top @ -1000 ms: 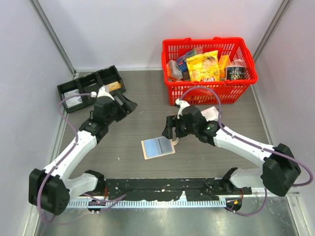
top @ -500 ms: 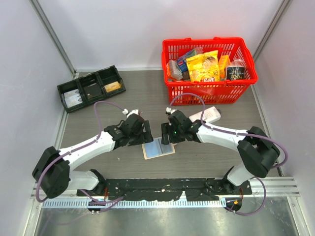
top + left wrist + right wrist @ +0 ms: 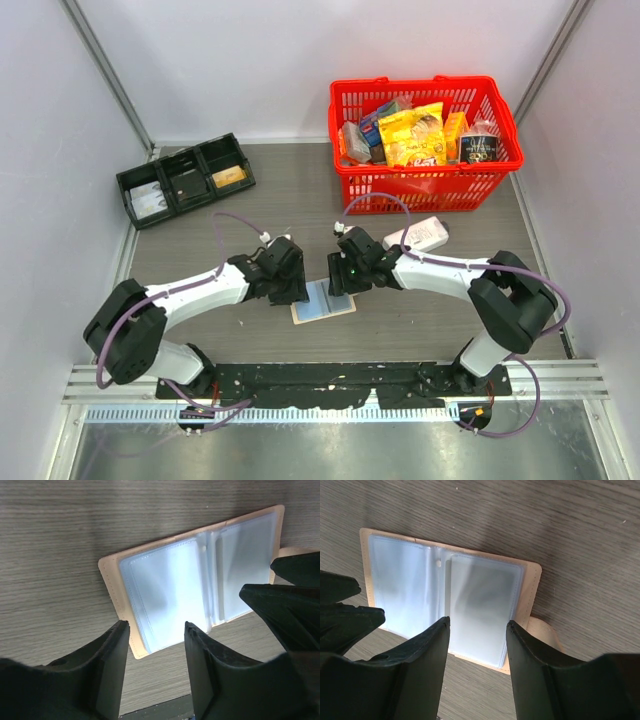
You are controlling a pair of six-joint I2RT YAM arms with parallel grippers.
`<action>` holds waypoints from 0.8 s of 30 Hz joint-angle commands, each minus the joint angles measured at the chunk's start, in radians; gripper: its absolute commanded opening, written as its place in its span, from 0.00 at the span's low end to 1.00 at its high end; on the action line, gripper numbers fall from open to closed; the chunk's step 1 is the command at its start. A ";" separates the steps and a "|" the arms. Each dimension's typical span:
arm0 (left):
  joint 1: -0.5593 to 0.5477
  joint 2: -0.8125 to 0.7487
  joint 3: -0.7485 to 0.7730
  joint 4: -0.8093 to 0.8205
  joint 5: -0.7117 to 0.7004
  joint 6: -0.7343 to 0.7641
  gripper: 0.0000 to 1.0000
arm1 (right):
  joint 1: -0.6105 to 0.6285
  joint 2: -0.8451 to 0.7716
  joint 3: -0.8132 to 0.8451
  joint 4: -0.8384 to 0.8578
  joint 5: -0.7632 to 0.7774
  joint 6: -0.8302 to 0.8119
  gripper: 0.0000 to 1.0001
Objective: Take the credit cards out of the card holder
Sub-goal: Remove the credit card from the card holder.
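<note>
The card holder (image 3: 322,301) lies open and flat on the table, tan-edged with pale blue and grey plastic sleeves. In the left wrist view it (image 3: 195,585) fills the middle; in the right wrist view it (image 3: 450,600) shows a tan tab at its right corner. My left gripper (image 3: 291,290) hovers over its left half, open and empty (image 3: 156,630). My right gripper (image 3: 341,280) hovers over its right half, open and empty (image 3: 477,625). No loose cards show outside the sleeves.
A red basket (image 3: 345,170) full of packets stands at the back right. A black three-compartment tray (image 3: 185,180) holding small items sits at the back left. A white flat device (image 3: 420,235) lies behind my right arm.
Both arms have come in from the sides to the card holder; the left from near the black tray, the right a little leftward. The holder has not moved.
</note>
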 commanded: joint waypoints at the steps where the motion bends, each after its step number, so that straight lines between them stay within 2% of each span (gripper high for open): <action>1: -0.009 0.023 -0.016 0.035 0.034 -0.019 0.50 | 0.006 0.008 0.004 0.038 0.010 0.011 0.53; 5: -0.010 0.046 -0.024 0.040 0.034 -0.023 0.45 | 0.006 0.000 0.001 0.028 0.031 0.005 0.53; 11: -0.013 0.066 -0.038 0.051 0.072 -0.027 0.33 | 0.006 0.006 -0.004 0.035 0.012 -0.008 0.53; 19: -0.020 0.077 -0.043 0.062 0.086 -0.032 0.25 | 0.009 -0.002 -0.010 0.071 -0.051 -0.015 0.47; 24: -0.021 0.072 -0.047 0.074 0.095 -0.038 0.23 | 0.016 -0.022 -0.015 0.135 -0.148 -0.012 0.47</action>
